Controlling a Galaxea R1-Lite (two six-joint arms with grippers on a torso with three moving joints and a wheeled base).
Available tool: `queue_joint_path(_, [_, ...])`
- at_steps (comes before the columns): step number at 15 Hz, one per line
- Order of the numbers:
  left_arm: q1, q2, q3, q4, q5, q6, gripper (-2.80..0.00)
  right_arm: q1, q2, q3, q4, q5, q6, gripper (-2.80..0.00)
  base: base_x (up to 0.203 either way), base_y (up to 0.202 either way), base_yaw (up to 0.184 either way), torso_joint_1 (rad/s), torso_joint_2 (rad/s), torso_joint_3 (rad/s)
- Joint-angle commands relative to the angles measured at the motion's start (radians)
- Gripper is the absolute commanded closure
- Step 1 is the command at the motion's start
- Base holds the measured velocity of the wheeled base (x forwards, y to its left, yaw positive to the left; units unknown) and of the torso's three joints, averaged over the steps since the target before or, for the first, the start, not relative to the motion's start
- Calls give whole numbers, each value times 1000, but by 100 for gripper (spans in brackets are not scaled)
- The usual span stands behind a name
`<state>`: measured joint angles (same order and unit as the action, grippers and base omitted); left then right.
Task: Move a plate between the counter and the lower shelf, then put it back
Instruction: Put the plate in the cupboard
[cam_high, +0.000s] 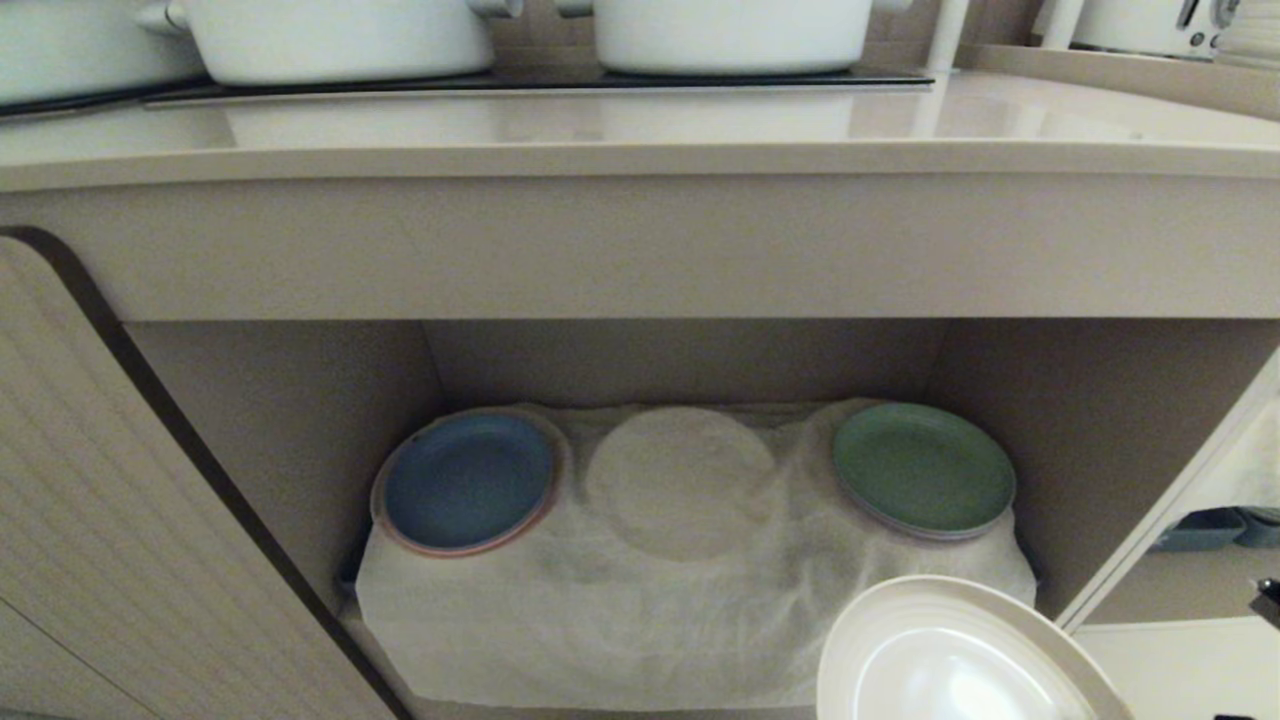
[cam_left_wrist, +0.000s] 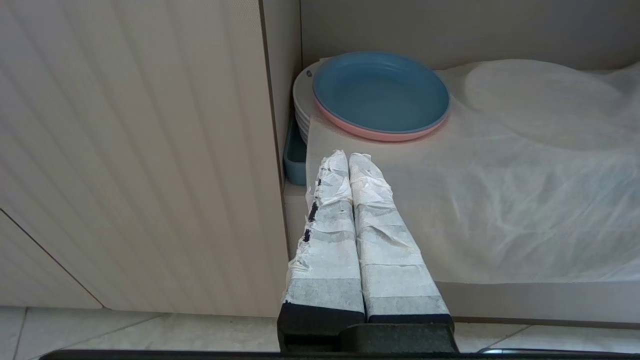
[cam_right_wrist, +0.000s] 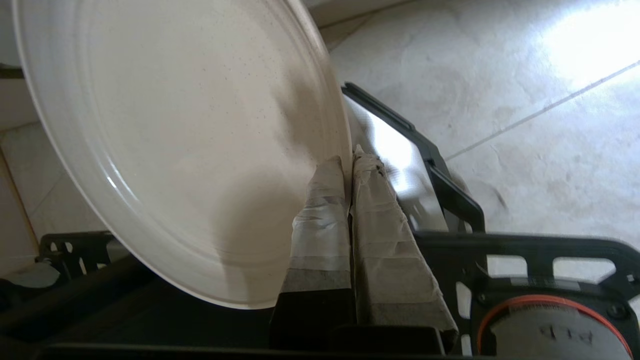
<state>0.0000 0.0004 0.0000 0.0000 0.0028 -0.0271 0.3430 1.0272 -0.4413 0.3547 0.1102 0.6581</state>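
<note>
In the head view, the small round cream plate with a low upturned rim (cam_high: 960, 655) hangs at the near right, in front of and below the lower shelf (cam_high: 690, 600), an open beige recess draped in wrinkled white cloth; a round blue plate (cam_high: 468, 480) sits at the shelf's far left and a round green plate (cam_high: 922, 468) at its far right, and the long pale-beige counter (cam_high: 640, 135) runs above. In the left wrist view, the left claw (cam_left_wrist: 349, 159) is closed and empty, parked near the shelf's left front corner. In the right wrist view, the right claw (cam_right_wrist: 348, 164) is clamped on the cream plate's rim, the plate tilted steeply over the tiled floor (cam_right_wrist: 500, 75). The grip covers only a thin slice of rim, so the plate could pivot or slip out; swinging it toward the shelf could also knock the green plate.
</note>
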Motion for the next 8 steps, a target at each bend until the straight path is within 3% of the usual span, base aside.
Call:
queue_joint_path(1, [0, 0, 0, 0, 0, -1, 0, 2, 55, -6, -28, 2, 2, 0, 0, 0, 0, 0, 0, 0])
queue_joint_path(8, [0, 0, 0, 0, 0, -1, 0, 67, 203, -11, -150, 14, 3, 0, 0, 0, 0, 0, 0, 0])
